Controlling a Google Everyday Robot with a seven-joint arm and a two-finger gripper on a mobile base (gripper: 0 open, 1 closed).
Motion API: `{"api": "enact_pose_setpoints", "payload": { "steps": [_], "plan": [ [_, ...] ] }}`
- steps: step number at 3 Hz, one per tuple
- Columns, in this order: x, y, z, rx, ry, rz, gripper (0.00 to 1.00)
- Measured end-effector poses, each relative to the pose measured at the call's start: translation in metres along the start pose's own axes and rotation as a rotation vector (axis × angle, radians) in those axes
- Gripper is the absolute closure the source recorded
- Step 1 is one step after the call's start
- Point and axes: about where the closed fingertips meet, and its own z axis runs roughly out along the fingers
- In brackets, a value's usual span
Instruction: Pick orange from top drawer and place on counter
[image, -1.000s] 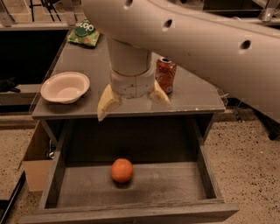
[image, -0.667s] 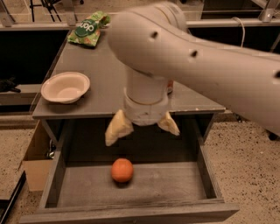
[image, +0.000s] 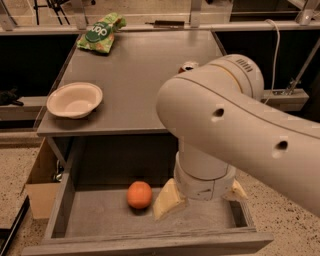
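The orange rests on the flat bottom of the pulled-out top drawer, left of centre. My gripper hangs low inside the drawer, just right of the fruit. It is open, its cream fingers spread wide with nothing between them. The left finger stands close beside the orange; I cannot tell if it touches. The grey counter lies above and behind. My bulky white arm covers the drawer's right half.
On the counter, a white bowl sits near the left front edge and a green snack bag at the back left. A red soda can peeks from behind my arm. A cardboard box stands left of the drawer.
My gripper has come down from the counter's front edge into the drawer, ending right of the orange. The orange has not moved.
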Motion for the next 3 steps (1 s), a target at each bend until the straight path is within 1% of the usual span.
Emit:
{"api": "enact_pose_setpoints", "payload": {
  "steps": [1, 2, 3],
  "plan": [
    [0.000, 0.000, 0.000, 0.000, 0.001, 0.000, 0.00],
    [0.032, -0.026, -0.017, 0.044, 0.019, -0.027, 0.00],
    [0.074, -0.077, -0.059, 0.078, 0.081, -0.114, 0.00]
  ]
}}
